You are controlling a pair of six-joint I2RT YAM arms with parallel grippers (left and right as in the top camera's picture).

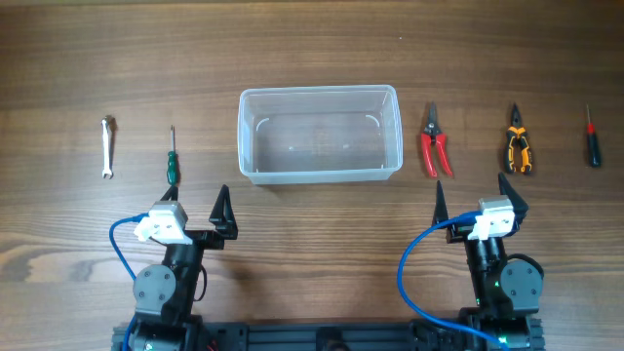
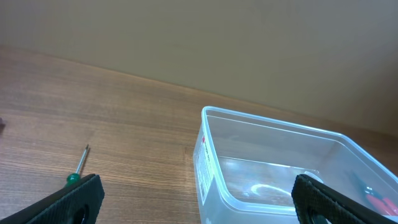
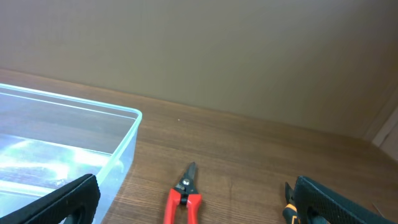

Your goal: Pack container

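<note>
Two grippers sit nearest the robot base. The left gripper [image 2: 196,183] and the right gripper [image 1: 475,198] both have their fingers spread wide and grasp nothing.

Beyond them is a strip of bare wooden surface [image 1: 312,39], then one row of six items, listed from left to right:
- A small silver wrench [image 1: 108,147].
- A green-handled screwdriver [image 1: 171,161], just ahead of the left gripper.
- The container [image 1: 320,175], upright and open-topped at mid-surface, between the two arms. It stands apart from every tool.
- Red-handled cutters [image 1: 435,146].
- Orange-and-black pliers [image 1: 518,148].
- A red-shafted screwdriver with a dark handle [image 1: 592,141], near the right edge of the overhead view.

Only the overhead view shows the wrench and the far-right screwdriver. The left wrist view shows the green screwdriver's tip and the container's short end. The right wrist view shows the container's other corner, the cutters and a sliver of the pliers. Both wrist views also show a plain wall behind the surface.

A white label [image 2: 200,163] with red marks is stuck to the container's short end. Its writing is too small to read.

A wide band of wood runs beyond the row to the far edge, and there are gaps on both sides of the container.
</note>
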